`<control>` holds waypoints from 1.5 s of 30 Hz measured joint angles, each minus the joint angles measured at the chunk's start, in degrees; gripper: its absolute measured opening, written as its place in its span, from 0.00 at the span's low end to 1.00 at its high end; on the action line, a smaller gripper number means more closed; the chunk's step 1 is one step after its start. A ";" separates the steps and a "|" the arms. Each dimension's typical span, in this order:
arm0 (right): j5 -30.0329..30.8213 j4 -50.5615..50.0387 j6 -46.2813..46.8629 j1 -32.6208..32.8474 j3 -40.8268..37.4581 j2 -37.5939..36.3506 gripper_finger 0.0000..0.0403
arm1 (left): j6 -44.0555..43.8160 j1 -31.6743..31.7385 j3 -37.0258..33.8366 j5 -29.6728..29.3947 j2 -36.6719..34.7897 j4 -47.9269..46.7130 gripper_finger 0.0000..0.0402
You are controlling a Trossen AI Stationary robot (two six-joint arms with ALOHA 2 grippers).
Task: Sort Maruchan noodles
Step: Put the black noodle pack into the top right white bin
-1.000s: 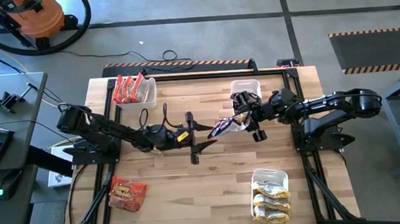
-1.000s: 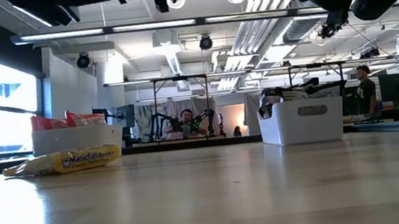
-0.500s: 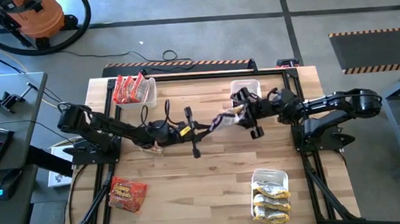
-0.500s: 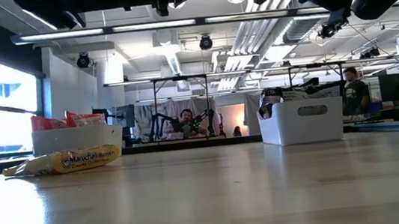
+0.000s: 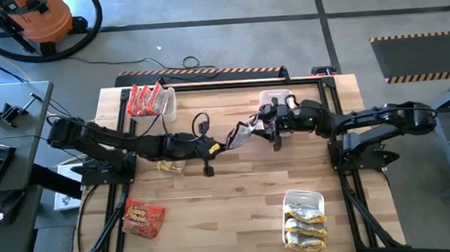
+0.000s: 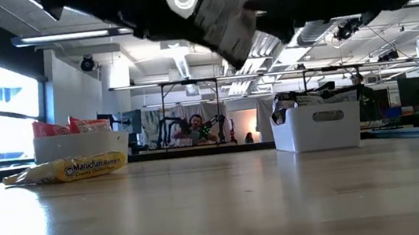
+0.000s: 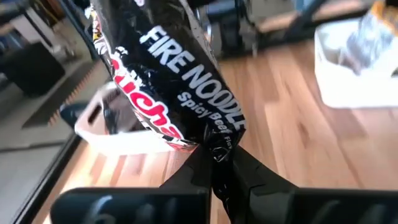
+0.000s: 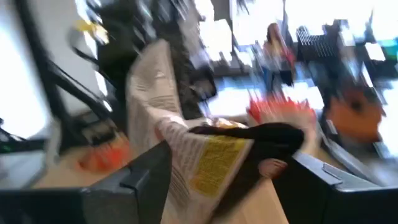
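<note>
Wooden table (image 5: pixel 238 204) below us has white bins at its edges for sorting. Our left gripper (image 5: pixel 225 144) pinches the dark noodle packet (image 5: pixel 241 133) up in the air mid-table. Our right gripper (image 5: pixel 266 128), fingers spread, sits beside it, likely having handed it over.

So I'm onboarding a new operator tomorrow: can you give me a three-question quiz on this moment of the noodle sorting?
1. True or false: the left gripper is shut on the dark noodle packet.
2. Which bin holds red-orange packets? A) far-left bin B) near-right bin
3. Fill in: the right gripper has its jaws ____.

Key: 1 true; 2 A; 3 open.
</note>
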 joint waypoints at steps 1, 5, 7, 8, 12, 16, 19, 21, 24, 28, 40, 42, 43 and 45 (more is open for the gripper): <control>1.40 -5.42 0.04 0.00 1.04 -1.11 0.59 | -0.02 0.10 0.00 0.00 -0.20 -1.56 0.01; 6.66 -27.22 -1.04 0.04 7.95 -3.46 0.59 | -0.01 0.89 0.00 0.74 -0.34 -6.22 0.01; 7.28 -36.12 -1.86 0.02 12.29 -3.48 0.59 | -0.03 1.88 0.00 3.01 -0.34 -8.96 0.01; 7.30 -39.92 -2.74 0.03 14.48 -3.36 0.59 | -0.04 2.42 0.00 4.09 -0.34 -10.26 0.01; 6.32 -54.09 -6.50 0.96 23.30 -0.95 0.59 | -0.02 4.35 0.00 6.10 -0.32 -13.80 0.01; 4.90 -62.09 -7.00 2.17 31.28 3.60 0.61 | -0.04 5.83 -0.02 8.33 -0.32 -13.92 0.01; 2.30 -64.61 -7.03 3.09 35.25 8.62 0.66 | -0.04 6.18 -0.02 9.82 -0.32 -12.41 0.01; 1.00 -64.54 -7.13 3.65 37.59 12.42 0.70 | 0.39 6.18 -0.02 10.20 -0.32 -11.70 0.01; -0.92 -66.31 -8.81 3.91 41.34 17.92 0.75 | 0.44 6.18 -0.02 11.02 -0.32 -11.35 0.01; -2.85 -72.07 -12.46 3.74 47.78 24.07 0.78 | 0.44 6.13 -0.02 11.19 -0.30 -11.67 0.01; -10.62 -91.92 -17.87 2.88 65.32 43.11 0.75 | -0.52 6.07 -0.02 12.07 -0.26 -11.52 0.01; -10.61 -92.59 -18.08 3.05 66.11 44.04 0.71 | -0.52 6.07 -0.02 12.08 -0.26 -11.67 0.01; -10.67 -92.53 -18.11 3.12 66.23 44.21 0.68 | -0.55 6.07 -0.02 12.19 -0.26 -11.69 0.01; -10.74 -92.53 -18.03 3.17 66.23 44.26 0.61 | -0.60 6.07 -0.02 12.33 -0.26 -11.73 0.01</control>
